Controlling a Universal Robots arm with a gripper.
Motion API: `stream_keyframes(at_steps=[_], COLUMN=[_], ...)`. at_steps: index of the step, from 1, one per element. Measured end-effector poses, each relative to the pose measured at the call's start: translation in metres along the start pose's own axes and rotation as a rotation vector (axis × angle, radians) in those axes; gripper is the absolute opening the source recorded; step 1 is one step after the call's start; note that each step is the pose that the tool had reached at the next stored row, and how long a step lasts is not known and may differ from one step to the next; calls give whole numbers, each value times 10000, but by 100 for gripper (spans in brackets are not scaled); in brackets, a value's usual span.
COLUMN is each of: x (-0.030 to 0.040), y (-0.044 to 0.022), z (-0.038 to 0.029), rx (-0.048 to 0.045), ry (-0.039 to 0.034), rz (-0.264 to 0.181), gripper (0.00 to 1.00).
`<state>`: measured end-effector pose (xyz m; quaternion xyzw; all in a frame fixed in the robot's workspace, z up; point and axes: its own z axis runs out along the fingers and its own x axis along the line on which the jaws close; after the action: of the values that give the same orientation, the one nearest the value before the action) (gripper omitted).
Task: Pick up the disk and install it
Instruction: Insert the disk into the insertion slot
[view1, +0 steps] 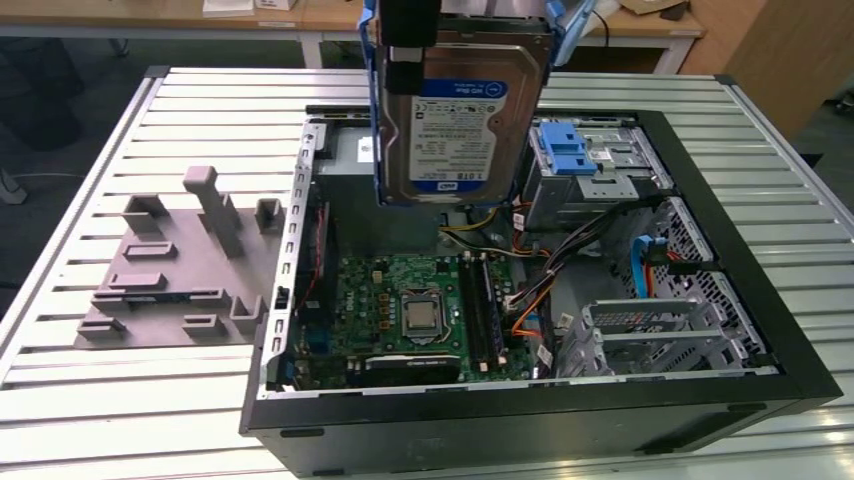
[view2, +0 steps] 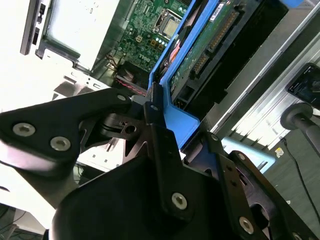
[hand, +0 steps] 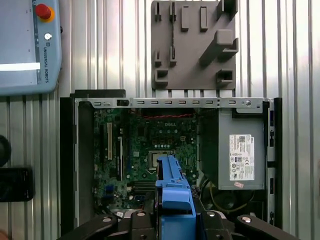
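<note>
The disk (view1: 461, 110), a silver hard drive with a white-and-blue label in a blue caddy, hangs on edge in the exterior view, above the back of the open computer case (view1: 747, 390). My gripper (view1: 447, 35) is shut on its upper end. In the second wrist view the black fingers (view2: 156, 131) clamp the blue caddy (view2: 176, 117), with the disk's green circuit side (view2: 200, 55) beyond them. In the first wrist view the caddy's blue edge (hand: 172, 192) rises from the gripper (hand: 172, 222) over the motherboard (hand: 150, 150).
A blue-latched silver drive cage (view1: 581, 155) sits at the case's back, toward the exterior view's right. The grey power-supply box (hand: 240, 150) lies inside the case. A grey fixture plate (view1: 174, 260) rests on the slatted table beside the case. A teach pendant (hand: 25, 45) lies nearby.
</note>
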<state>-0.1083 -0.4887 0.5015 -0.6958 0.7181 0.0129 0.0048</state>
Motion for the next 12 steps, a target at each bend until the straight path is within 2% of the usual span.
stream_keyframes(at_steps=[5,12], x=[7,15], y=[-98,-106], z=[27,35], rx=[3,6], ry=[-4,-2], rz=[-3,-3], gripper=[36,36])
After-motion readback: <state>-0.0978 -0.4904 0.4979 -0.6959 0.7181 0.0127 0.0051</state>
